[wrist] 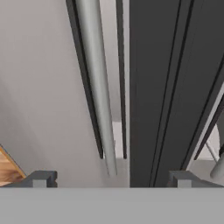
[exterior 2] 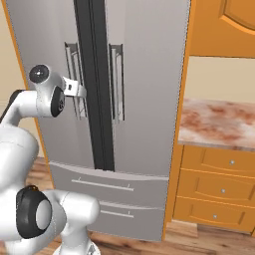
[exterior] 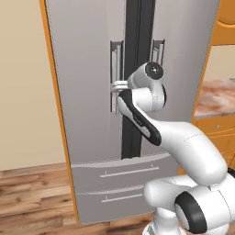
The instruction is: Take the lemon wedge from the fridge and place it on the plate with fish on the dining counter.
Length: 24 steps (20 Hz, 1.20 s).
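A simulated kitchen with beige walls and a wooden plank floor (exterior: 27,193). The tall grey stainless French-door fridge (exterior: 87,69) stands shut, framed by orange cabinets (exterior 2: 219,184) on the right under a mottled reddish-brown marble countertop (exterior 2: 219,122). The white arm's two-finger gripper (wrist: 109,177), jaws wide apart, sits at the left door's vertical bar handle (wrist: 98,87), gripping nothing.

We see flat, even rendered light, faint shadows beside the fridge (exterior: 92,69) handles, slightly soft edges
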Available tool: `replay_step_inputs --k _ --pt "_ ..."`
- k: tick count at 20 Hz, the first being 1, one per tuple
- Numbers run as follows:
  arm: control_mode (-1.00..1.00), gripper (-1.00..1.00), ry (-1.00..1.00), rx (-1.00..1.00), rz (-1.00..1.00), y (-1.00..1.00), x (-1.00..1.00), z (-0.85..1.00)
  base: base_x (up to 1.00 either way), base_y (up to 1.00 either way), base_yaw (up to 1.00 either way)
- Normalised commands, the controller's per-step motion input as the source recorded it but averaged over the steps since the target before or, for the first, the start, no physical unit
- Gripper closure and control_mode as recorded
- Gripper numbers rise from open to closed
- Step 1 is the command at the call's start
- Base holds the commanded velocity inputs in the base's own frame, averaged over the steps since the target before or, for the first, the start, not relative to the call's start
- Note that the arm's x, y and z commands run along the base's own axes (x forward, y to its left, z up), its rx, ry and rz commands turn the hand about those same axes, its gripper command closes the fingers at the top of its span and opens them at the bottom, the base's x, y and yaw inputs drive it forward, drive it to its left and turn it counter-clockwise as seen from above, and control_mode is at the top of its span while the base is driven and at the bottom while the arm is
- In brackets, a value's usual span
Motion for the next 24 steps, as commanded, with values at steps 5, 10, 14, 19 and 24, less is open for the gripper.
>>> replay_step_inputs --k 5,10,14,19,24 --pt "-1.0 -1.0 0.05 0.0 -0.11 0.1 0.84 0.0 0.0 0.0 0.0" --pt "-1.0 -1.0 0.12 0.0 -0.04 0.51 0.81 0.0 0.0 0.0 0.0" --pt "-1.0 -1.0 0.03 0.0 0.0 0.05 0.33 -0.01 0.0 0.0 0.0" --pt "-1.0 -1.0 0.0 0.0 0.0 -0.01 0.31 -0.09 0.0 0.0 0.0" --pt "-1.0 -1.0 -0.05 0.0 0.04 -0.22 0.08 -0.16 0.0 0.0 0.0"
